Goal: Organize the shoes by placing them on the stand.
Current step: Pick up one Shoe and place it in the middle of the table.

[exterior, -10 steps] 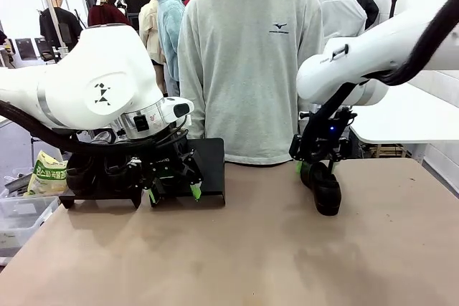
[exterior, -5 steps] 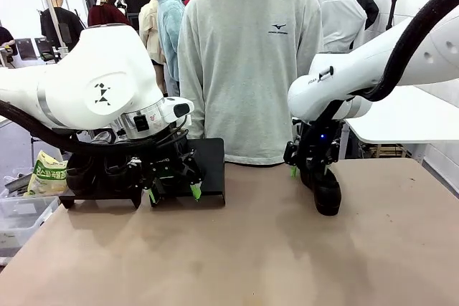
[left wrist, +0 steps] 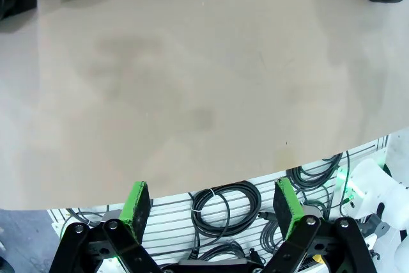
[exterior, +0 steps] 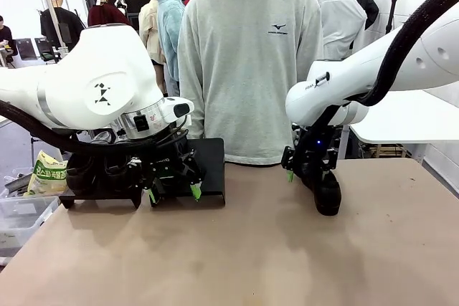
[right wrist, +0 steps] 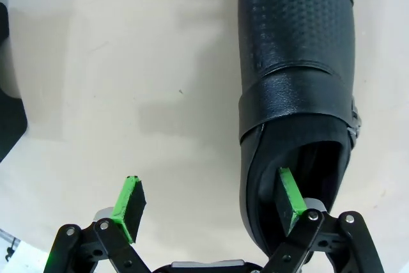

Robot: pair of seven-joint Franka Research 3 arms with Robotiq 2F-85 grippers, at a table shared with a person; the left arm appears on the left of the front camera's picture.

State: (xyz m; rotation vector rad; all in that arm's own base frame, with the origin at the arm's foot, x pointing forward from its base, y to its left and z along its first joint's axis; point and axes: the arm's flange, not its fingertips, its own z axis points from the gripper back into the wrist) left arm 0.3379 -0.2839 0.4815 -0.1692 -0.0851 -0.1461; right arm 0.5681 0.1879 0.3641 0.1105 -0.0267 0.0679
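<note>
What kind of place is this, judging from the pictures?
Probably a robotics lab or data-recording room: two white robot arms work at a plain beige table, a black leather shoe lies on it, and coiled cables lie below.

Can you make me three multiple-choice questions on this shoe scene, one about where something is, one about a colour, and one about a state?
1. Where is the right gripper relative to the shoe?
A. One finger inside the shoe's opening, the other outside its side
B. High above the stand
C. Touching the person
2. What colour are the gripper pads?
A. Red
B. Green
C. White
3. How does the left gripper stand?
A. Shut on a shoe
B. Shut on nothing
C. Open, holding nothing

Answers: 1 A, the right wrist view shows one pad in the opening. 2 B, both wrist views show green. 3 C, its fingers stand apart with only table between.
</note>
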